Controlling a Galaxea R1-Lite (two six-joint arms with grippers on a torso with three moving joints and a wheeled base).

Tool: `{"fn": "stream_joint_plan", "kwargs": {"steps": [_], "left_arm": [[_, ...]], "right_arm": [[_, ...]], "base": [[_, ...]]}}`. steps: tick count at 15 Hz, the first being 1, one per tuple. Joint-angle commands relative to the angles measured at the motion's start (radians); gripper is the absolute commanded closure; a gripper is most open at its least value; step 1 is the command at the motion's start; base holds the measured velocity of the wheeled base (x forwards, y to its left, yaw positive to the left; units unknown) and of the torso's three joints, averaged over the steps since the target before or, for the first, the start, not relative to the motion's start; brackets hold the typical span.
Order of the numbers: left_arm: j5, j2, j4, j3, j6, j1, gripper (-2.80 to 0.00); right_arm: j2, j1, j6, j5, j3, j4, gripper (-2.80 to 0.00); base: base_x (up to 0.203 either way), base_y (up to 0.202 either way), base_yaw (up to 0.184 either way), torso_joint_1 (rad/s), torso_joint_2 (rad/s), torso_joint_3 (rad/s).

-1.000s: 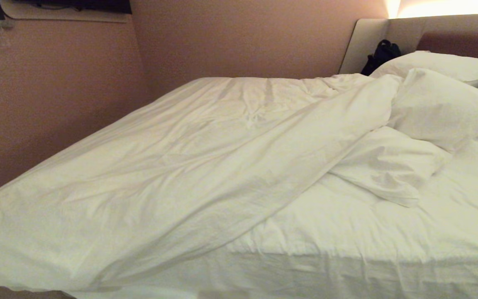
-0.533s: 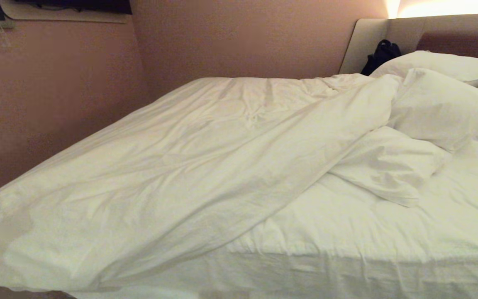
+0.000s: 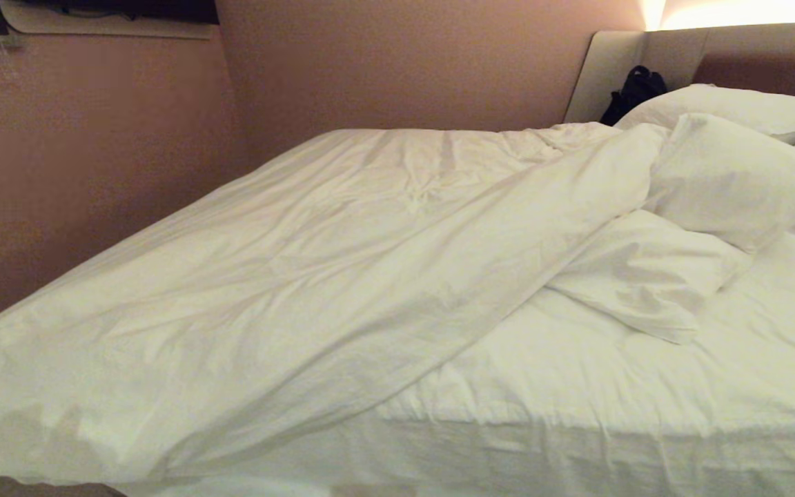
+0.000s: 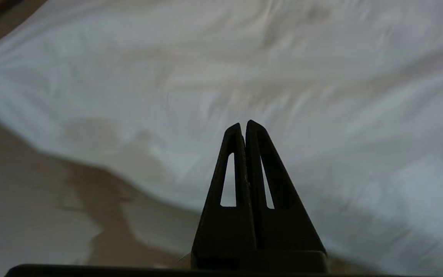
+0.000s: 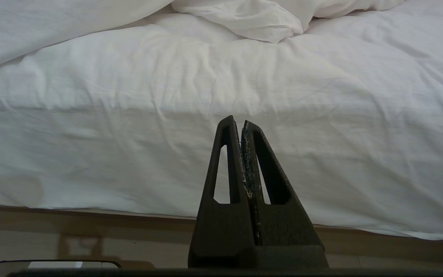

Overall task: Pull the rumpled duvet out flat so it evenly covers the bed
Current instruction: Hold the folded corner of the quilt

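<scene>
The white duvet lies creased and slanted over the left part of the bed, its right edge running from the near side up toward the headboard and leaving bare sheet there. Neither gripper shows in the head view. In the left wrist view my left gripper is shut and empty, hovering over the duvet near its edge by the floor. My right gripper is shut and empty, held low facing the bed's side.
White pillows are piled at the head end, one lower beside the duvet's edge. A black bag sits behind them. A pinkish wall runs close along the bed's far left side. Wooden floor lies below the mattress.
A shadow has come onto the duvet's near left corner and slid toward its front edge. The duvet, pillows and camera have not shifted.
</scene>
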Motion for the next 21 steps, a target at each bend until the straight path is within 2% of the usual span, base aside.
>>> {"fn": "stream_joint_plan", "kwargs": {"steps": [1,3,5,8,10,13,15,17,21], "left_arm": [[0.255,-0.147,-0.003,0.062,0.001,-0.233,0.00],[0.484,-0.264,-0.029,0.123,0.003,-0.405,0.00],[0.645,-0.373,-0.050,0.186,0.008,-0.545,0.00],[0.854,-0.528,-0.053,0.309,0.019,-0.714,0.00],[0.939,-0.617,-0.053,0.417,0.032,-0.763,0.00],[0.950,-0.718,-0.063,0.500,0.054,-0.759,0.00],[0.920,-0.799,-0.117,0.564,0.085,-0.757,0.00],[0.875,-0.821,-0.281,0.640,0.105,-0.756,0.00],[0.853,-0.824,-0.553,0.825,0.107,-0.755,0.00]], "right_arm": [[0.000,0.000,0.000,0.000,0.000,0.000,0.00],[0.000,0.000,0.000,0.000,0.000,0.000,0.00],[0.000,0.000,0.000,0.000,0.000,0.000,0.00],[0.000,0.000,0.000,0.000,0.000,0.000,0.00],[0.000,0.000,0.000,0.000,0.000,0.000,0.00],[0.000,0.000,0.000,0.000,0.000,0.000,0.00],[0.000,0.000,0.000,0.000,0.000,0.000,0.00],[0.000,0.000,0.000,0.000,0.000,0.000,0.00],[0.000,0.000,0.000,0.000,0.000,0.000,0.00]], "base": [[0.000,0.000,0.000,0.000,0.00,0.000],[0.000,0.000,0.000,0.000,0.00,0.000],[0.000,0.000,0.000,0.000,0.00,0.000],[0.000,0.000,0.000,0.000,0.00,0.000],[0.000,0.000,0.000,0.000,0.00,0.000],[0.000,0.000,0.000,0.000,0.00,0.000],[0.000,0.000,0.000,0.000,0.00,0.000],[0.000,0.000,0.000,0.000,0.00,0.000],[0.000,0.000,0.000,0.000,0.00,0.000]]}}
